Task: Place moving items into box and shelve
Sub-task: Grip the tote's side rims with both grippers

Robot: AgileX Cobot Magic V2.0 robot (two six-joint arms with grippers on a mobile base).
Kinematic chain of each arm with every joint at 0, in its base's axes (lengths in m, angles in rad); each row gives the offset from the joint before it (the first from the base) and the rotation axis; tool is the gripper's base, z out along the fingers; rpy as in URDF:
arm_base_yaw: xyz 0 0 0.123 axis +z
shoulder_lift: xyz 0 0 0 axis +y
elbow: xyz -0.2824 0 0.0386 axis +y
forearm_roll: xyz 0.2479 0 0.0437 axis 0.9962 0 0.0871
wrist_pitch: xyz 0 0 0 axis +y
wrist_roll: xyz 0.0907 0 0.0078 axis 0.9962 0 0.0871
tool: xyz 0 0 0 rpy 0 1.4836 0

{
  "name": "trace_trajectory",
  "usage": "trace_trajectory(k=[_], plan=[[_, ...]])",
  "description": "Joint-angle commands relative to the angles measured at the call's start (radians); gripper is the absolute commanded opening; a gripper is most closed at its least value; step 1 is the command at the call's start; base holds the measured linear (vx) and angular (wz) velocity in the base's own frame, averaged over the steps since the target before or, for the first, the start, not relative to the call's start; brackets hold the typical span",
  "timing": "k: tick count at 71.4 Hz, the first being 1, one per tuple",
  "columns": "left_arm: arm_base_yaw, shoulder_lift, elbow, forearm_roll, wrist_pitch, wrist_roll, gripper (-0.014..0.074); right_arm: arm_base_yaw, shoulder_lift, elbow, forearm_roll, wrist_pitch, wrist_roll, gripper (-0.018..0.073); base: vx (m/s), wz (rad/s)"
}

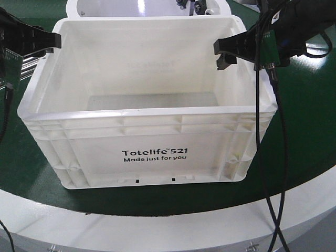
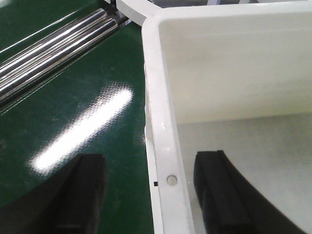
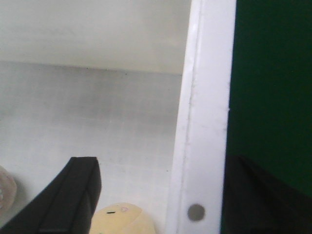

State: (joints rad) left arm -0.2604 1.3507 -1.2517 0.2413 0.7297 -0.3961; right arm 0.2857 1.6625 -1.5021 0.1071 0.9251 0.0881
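Note:
The box (image 1: 157, 142) is a large white crate with black "Totelife 521" print, standing on the green belt. My left gripper (image 1: 52, 42) straddles its left rim (image 2: 158, 122), one black finger (image 2: 83, 190) outside and one inside, open with gaps on both sides. On the opposite side my right gripper (image 1: 223, 52) straddles the right rim (image 3: 207, 97) and is open too, its inner finger (image 3: 73, 195) over the crate floor. A pale yellow item (image 3: 119, 219) lies inside near that wall, and a beige item (image 3: 5, 190) shows at the frame's edge. In the front view the crate's floor is mostly hidden.
The green belt (image 1: 310, 121) curves around a white table edge (image 1: 157, 226). Steel rollers (image 2: 53, 48) run left of the crate. Black cables (image 1: 265, 157) hang from the right arm past the crate's corner. A white round structure (image 1: 147, 8) stands behind.

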Motion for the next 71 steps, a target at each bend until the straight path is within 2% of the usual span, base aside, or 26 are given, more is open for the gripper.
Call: trace_trajectory(k=[1,17,34,71], plan=[[0.001,-0.029,-0.035,0.008,-0.056,0.001,0.0498,-0.004,-0.038,-0.029,-0.012,-0.041,0.0,0.0469,0.0,0.0],[0.001,-0.029,-0.035,0.009,-0.047,0.026,0.0498,-0.004,-0.012,-0.029,-0.021,-0.024,0.003,0.0297,0.0,0.0],[0.001,-0.029,-0.035,0.009,-0.039,0.026,0.0498,-0.004,-0.012,-0.029,-0.021,-0.021,-0.008,-0.0022,0.0,0.0],[0.001,-0.02,-0.045,-0.021,-0.002,0.027,0.0497,-0.004,-0.012,-0.029,-0.014,-0.02,-0.009,-0.0015,0.0,0.0]])
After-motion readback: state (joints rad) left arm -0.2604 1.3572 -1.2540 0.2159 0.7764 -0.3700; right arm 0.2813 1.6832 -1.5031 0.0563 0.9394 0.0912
